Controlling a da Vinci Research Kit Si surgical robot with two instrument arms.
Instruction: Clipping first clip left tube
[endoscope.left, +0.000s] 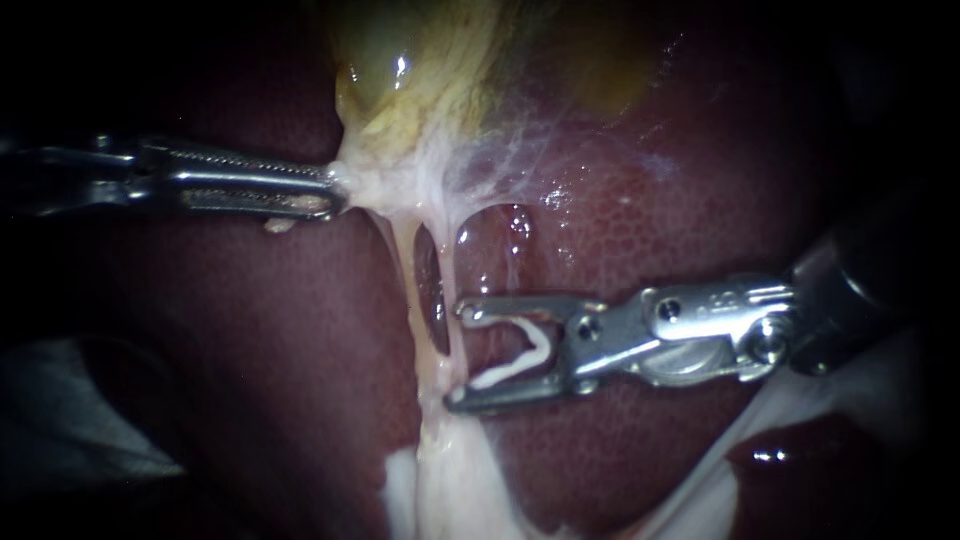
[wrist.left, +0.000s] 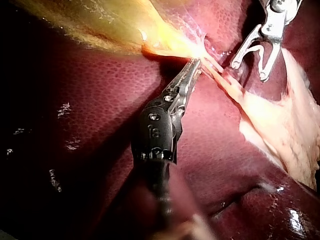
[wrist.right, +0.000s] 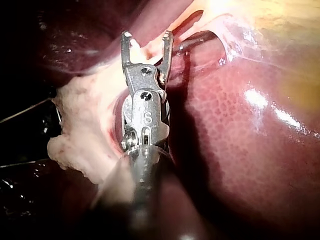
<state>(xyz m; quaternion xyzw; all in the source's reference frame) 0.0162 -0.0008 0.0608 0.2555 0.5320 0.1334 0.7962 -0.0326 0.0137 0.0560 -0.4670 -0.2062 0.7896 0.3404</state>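
Nearest, the end effector of the right instrument (endoscope.left: 458, 355), spread wide, grips a white clip (endoscope.left: 525, 355), tips just beside the left tube (endoscope.left: 408, 285), which runs pale down over the liver (endoscope.left: 640, 210), while beyond, the left instrument (endoscope.left: 336, 190) has its end effector clamped on tissue (endoscope.left: 352, 180) below the gallbladder (endoscope.left: 420, 80).

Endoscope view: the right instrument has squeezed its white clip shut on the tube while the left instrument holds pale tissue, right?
No. The clip in the right instrument is spread open beside the tube, not squeezed onto it, as the endoscope view shows. The left instrument does hold pale tissue.
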